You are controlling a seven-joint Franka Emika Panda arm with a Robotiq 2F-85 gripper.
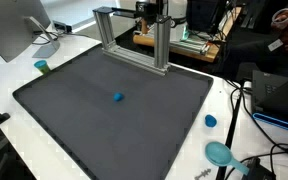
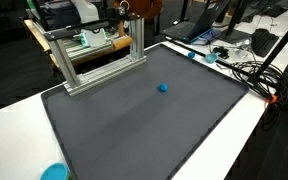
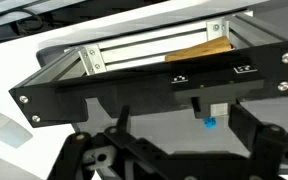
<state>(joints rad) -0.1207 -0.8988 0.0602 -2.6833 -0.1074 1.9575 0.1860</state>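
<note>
A small blue ball [image 1: 118, 97] [image 2: 163, 87] lies alone near the middle of a dark grey mat [image 1: 94, 120] [image 2: 134, 130]. At the mat's far edge stands an aluminium frame [image 1: 134, 40] [image 2: 94, 55]. My gripper [image 1: 150, 9] [image 2: 134, 8] hangs high behind that frame, out of sight in both exterior views. In the wrist view the gripper [image 3: 174, 160] is open, its black fingers [image 3: 84, 150] spread wide with nothing between them. The ball [image 3: 210, 124] shows far off below a black bar [image 3: 134, 90], and the frame [image 3: 134, 55] lies beyond.
On the white table round the mat are a monitor [image 1: 14, 30], a teal cup [image 1: 42, 67], a blue ball [image 1: 211, 121], a teal spoon [image 1: 220, 153] and cables [image 1: 249, 100] [image 2: 239, 65]. A wooden device [image 1: 179, 42] sits behind the frame.
</note>
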